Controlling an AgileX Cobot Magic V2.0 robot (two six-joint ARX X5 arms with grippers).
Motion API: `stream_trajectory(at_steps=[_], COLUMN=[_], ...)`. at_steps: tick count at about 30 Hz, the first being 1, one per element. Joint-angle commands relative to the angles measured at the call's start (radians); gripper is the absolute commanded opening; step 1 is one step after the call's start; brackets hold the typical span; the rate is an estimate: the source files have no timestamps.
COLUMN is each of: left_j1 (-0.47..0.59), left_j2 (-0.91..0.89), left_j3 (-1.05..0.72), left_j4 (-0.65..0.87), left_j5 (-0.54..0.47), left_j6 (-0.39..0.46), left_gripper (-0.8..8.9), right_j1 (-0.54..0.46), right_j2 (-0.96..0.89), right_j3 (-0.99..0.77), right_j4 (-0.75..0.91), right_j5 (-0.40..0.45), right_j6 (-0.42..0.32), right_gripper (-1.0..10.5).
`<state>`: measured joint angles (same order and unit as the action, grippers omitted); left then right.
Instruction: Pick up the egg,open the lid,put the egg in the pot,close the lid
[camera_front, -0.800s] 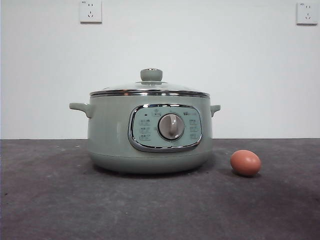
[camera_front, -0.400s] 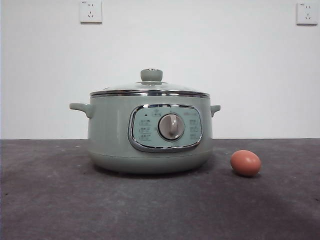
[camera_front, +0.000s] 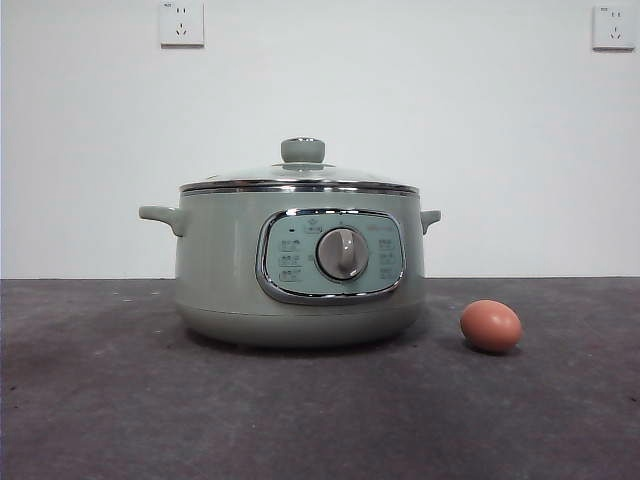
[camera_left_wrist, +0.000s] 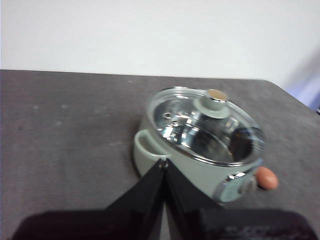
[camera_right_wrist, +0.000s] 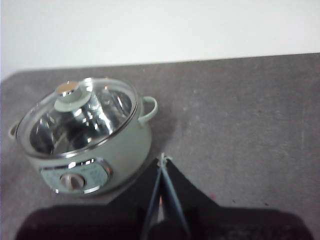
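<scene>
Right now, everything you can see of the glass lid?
The round clear-glass lid has a shiny steel rim and a pale green knob with a metallic top cap. It sits closed and level on the sage-green electric pot, rim seated all round. Through the glass the left wrist view shows a shiny steel interior. No gripper touches it.

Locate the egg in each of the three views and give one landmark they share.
Front view: the egg lies on the table, right of the pot, apart from it.
Left wrist view: the egg peeks out beside the pot's control panel.
Right wrist view: not in it.
Shared landmark: the lid's knob, atop the closed pot.
</scene>
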<state>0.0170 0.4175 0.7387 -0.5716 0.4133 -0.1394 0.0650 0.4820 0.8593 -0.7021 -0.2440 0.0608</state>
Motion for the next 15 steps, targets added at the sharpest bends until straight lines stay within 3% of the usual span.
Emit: stream_trajectory(at_steps=[1,7,15], left_j1=[0.002,0.001,-0.011], left_j2=[0.041,0.107,0.135], left_j3=[0.072,0.187,0.216], left_j4=[-0.067,-0.188,-0.203], left_j5=[0.032,0.040,0.040], left_j6=[0.062,0.123,0.125], left_gripper=[-0.07,-0.07,0.00], right_j1=[0.000,0.000,0.000], right_j2=[0.049,0.120,0.130], right_j3=[0.082,0.189,0.201], right_j4=[-0.093,-0.218,-0.227], right_j5=[-0.004,-0.005,-0.016], right_j6=[-0.081,-0.146,-0.151], right_gripper=[-0.1,-0.1,0.0])
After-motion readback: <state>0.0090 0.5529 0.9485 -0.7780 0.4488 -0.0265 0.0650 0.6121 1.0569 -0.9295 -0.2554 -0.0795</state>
